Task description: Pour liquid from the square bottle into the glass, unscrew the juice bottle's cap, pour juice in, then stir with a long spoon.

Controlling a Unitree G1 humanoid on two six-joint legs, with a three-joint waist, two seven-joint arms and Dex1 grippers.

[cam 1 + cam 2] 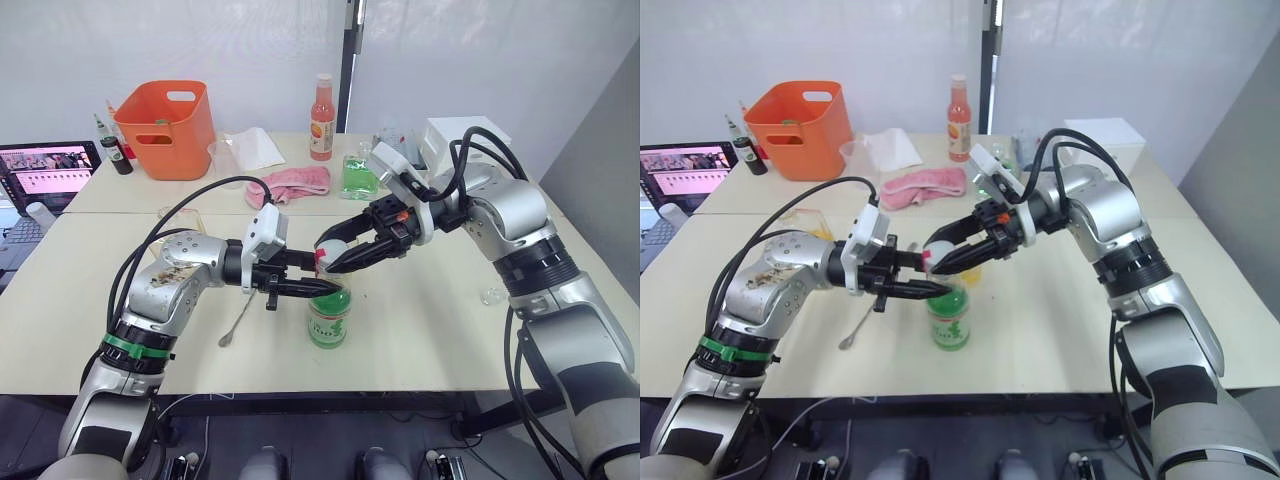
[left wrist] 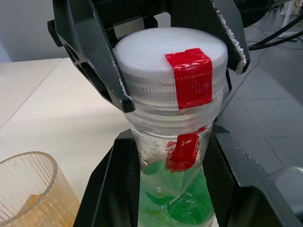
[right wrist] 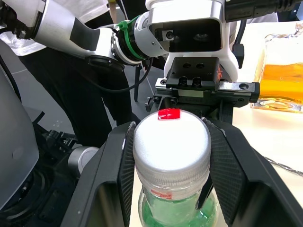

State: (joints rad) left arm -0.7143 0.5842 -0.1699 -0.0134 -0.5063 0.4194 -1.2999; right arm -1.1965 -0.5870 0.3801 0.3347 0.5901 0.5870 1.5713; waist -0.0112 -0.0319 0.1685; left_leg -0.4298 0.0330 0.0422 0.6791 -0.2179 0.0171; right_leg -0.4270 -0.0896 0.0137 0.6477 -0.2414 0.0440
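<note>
Between black fingers (image 3: 118, 179), ribbed white round cap (image 3: 171, 142)

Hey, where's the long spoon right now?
The long spoon lies flat on the table on the robot's left side, just under the left gripper and left of the juice bottle.

Juice bottle (image 1: 329, 318) held upright on table (image 1: 420, 330) by left gripper (image 1: 325, 288), clamped at neck. Cap (image 1: 322, 257) pinched by right gripper (image 1: 325, 257). Long spoon (image 1: 238, 322) laid beside bottle. Orange bin (image 1: 167, 129) seen behind.
</note>
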